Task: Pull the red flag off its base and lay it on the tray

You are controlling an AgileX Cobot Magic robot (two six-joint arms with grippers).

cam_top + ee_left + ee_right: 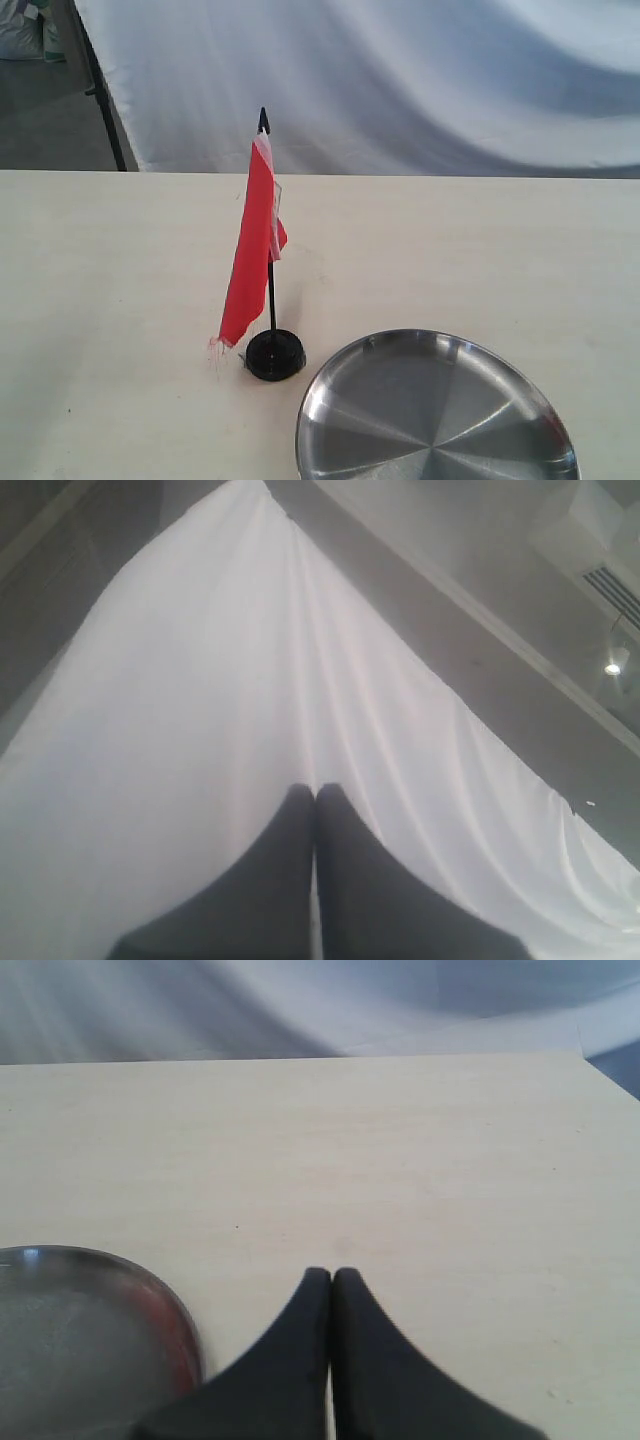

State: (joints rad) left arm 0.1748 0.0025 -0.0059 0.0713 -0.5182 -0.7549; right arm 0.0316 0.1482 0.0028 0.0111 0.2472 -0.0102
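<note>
Red is what you will spot first: the red flag stands upright in its base. Its thin black stick is seated in the small black disc, and its pointed tip shows against the white cloth backdrop. The flag's cloth hangs limp down the left side of the stick, with a whitish strip along the stick edge and a frayed lower corner close above the table. The base sits on that pale tabletop just beside the tray, to its left and a little farther back; the two look close, but you cannot tell whether they touch. The steel tray lies flat at the near right, cut off by the lower edge of the exterior view. Your left gripper has its two dark fingers pressed together around nothing and points at the white backdrop, away from the table. Your right gripper is likewise closed on nothing, over bare tabletop with the tray's rim near it. A reddish glint shows on that rim in the right wrist view.
</note>
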